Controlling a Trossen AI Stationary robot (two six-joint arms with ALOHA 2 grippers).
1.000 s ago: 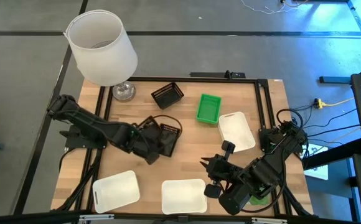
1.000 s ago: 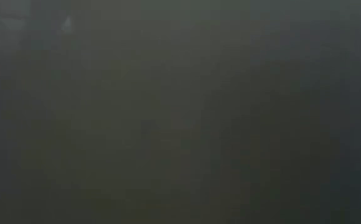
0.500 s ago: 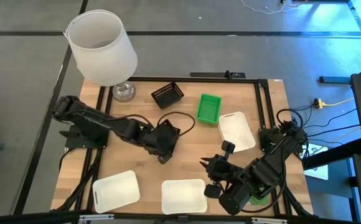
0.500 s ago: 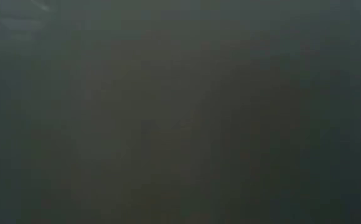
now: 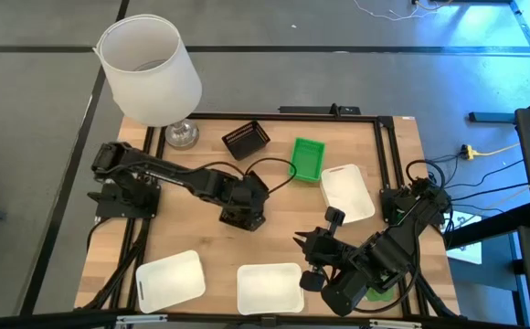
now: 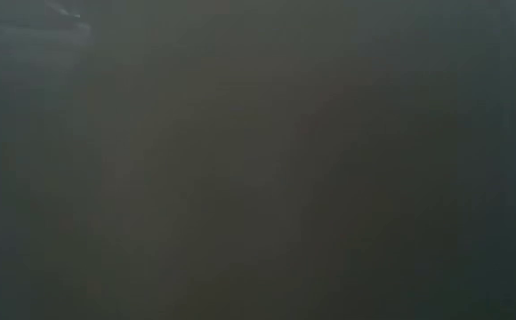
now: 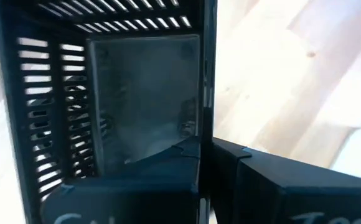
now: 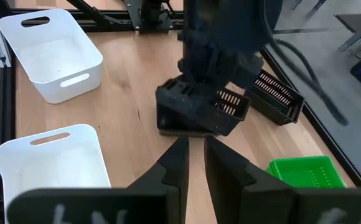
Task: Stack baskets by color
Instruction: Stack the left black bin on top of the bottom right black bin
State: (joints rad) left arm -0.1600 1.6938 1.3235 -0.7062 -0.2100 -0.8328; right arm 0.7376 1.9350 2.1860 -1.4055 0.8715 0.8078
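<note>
Left arm has swung across the tabletop (image 5: 274,247): over the last second its hand (image 5: 244,208) has carried a black basket (image 8: 196,109) from the left-centre of the board toward the middle. The left hand is pinching one wall of that basket between pressed-together fingers, as the left wrist view shows, with the slatted interior just beside the fingers. In the right wrist view the basket hangs tilted under the arm; whether it touches the wood, cannot tell.

A second black basket (image 5: 246,139) sits near the far edge, apart from the carried one. One green basket (image 5: 306,158) lies beside it. Three white baskets rest separately: (image 5: 347,193), (image 5: 169,278), (image 5: 270,287).

Right hand (image 5: 307,247) waits near the front right, fingers slightly parted, holding nothing.

Low view is dark, no information.

Judgement: the carried basket appears bound for the open wood near the middle; no stack has been made yet.
</note>
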